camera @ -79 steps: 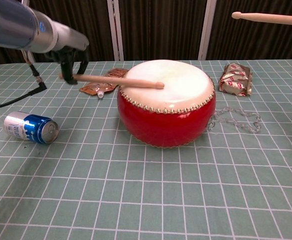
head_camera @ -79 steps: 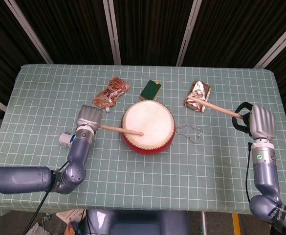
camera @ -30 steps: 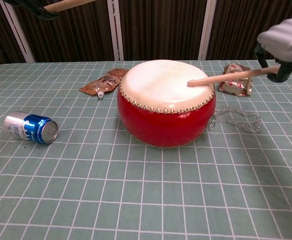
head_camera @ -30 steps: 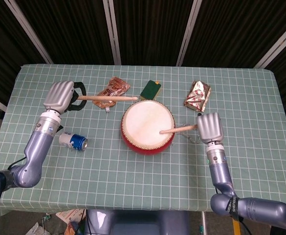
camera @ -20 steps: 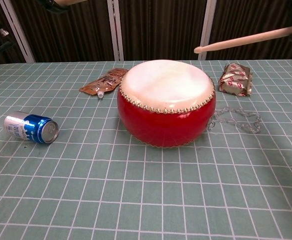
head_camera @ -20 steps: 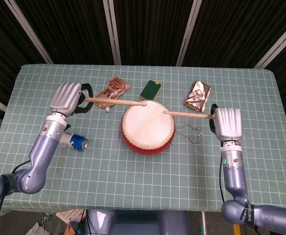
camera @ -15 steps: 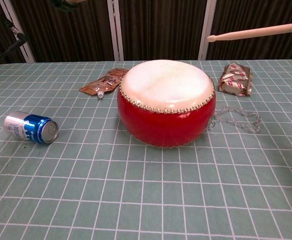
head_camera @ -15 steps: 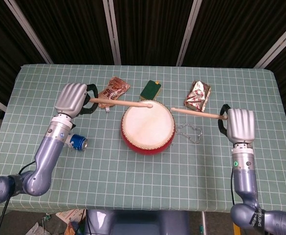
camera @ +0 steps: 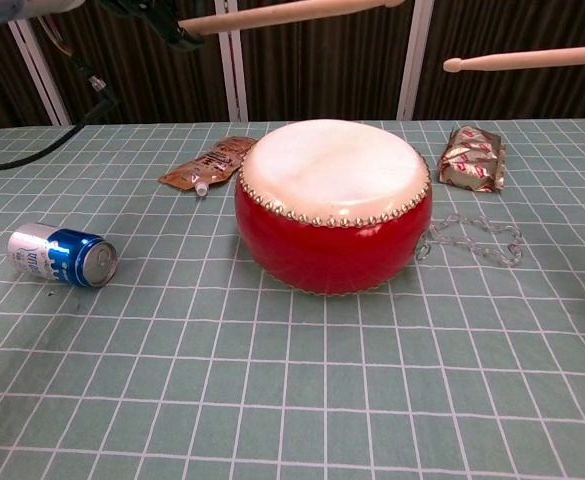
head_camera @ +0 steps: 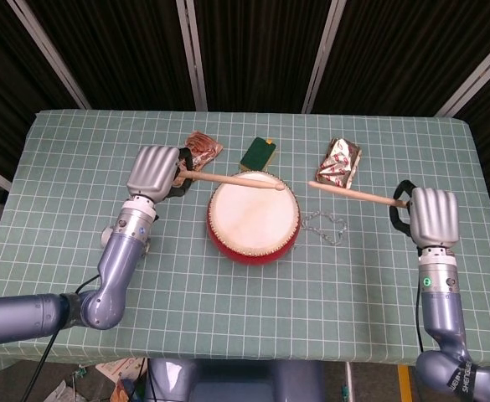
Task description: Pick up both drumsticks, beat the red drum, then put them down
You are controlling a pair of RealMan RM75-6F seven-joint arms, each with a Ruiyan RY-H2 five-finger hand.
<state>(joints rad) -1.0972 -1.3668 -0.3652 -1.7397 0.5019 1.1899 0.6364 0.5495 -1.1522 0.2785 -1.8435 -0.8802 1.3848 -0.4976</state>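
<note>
The red drum (head_camera: 253, 214) (camera: 332, 212) with a white skin stands mid-table. My left hand (head_camera: 152, 171) grips a wooden drumstick (head_camera: 232, 181) (camera: 287, 13), raised above the drum's far left edge, its tip over the rim. My right hand (head_camera: 433, 215) holds the other drumstick (head_camera: 353, 193) (camera: 532, 58) high at the right, clear of the drum, its tip pointing left near the foil packet. In the chest view only part of the left hand (camera: 162, 22) shows at the top edge; the right hand is out of that frame.
A blue can (camera: 62, 255) lies at the left, hidden behind my left arm in the head view. A brown pouch (head_camera: 201, 143) (camera: 207, 162), a green sponge (head_camera: 259, 153), a foil packet (head_camera: 339, 163) (camera: 474, 157) and a metal chain (head_camera: 323, 226) (camera: 472, 240) lie around the drum.
My left hand has swung right, bringing its stick over the drum's far rim. My right hand has moved further right and its stick has drawn away from the drum.
</note>
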